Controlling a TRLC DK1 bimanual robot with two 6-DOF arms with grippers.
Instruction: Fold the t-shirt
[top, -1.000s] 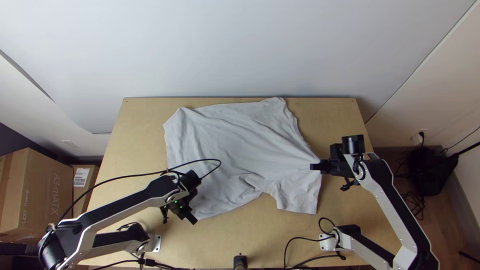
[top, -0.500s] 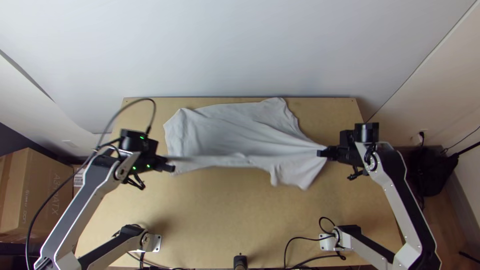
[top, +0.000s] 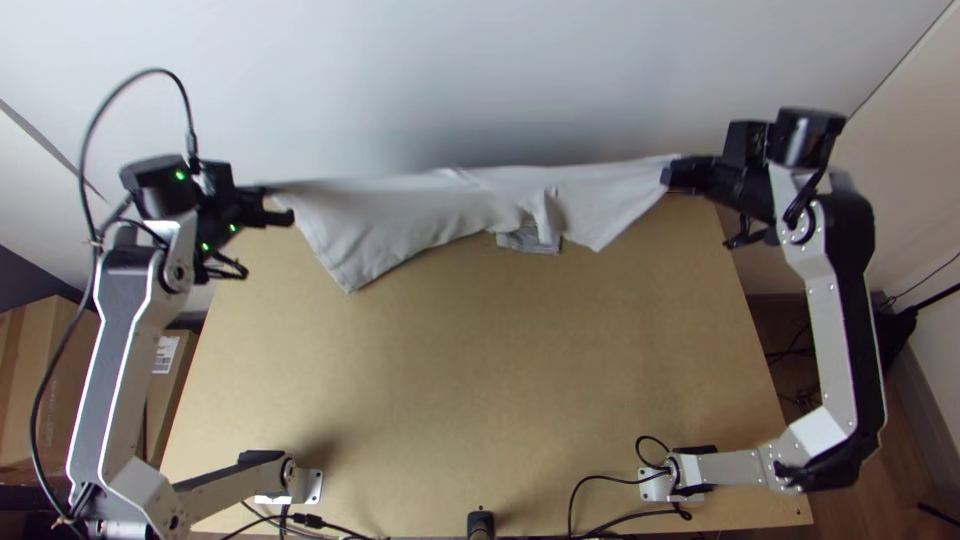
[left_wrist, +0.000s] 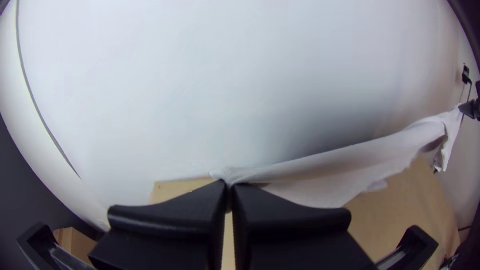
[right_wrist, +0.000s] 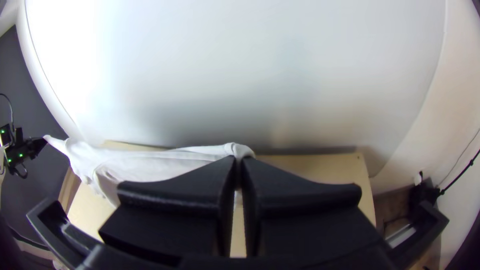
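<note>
T-shirt (top: 400, 210) is up at the far end of the light wooden table (top: 480, 380), stretched sideways between the two grippers like a saggy banner. Left gripper (top: 278, 203) is by the far left corner of the table, right gripper (top: 676, 176) by the far right corner, each pinching an end of the pale cloth.

In the left wrist view, the left gripper (left_wrist: 229, 187) has its two black fingers pressed together with a bit of fabric caught at the tips. Pretty much the same deal in the right wrist view: the right gripper (right_wrist: 239, 161) is clamped on its own end.

Upper line of the cloth runs fairly taut along the far edge, and the rest droops toward the near edge. There's one pointy flap nearer the left side and a smaller one nearer the right, with a crumpled bit bunched between them. Can't really tell how much of it touches the wood.

Off past the left edge there's a cardboard box (top: 50, 390), and a pale wall (top: 480, 80) stands behind the far edge.
</note>
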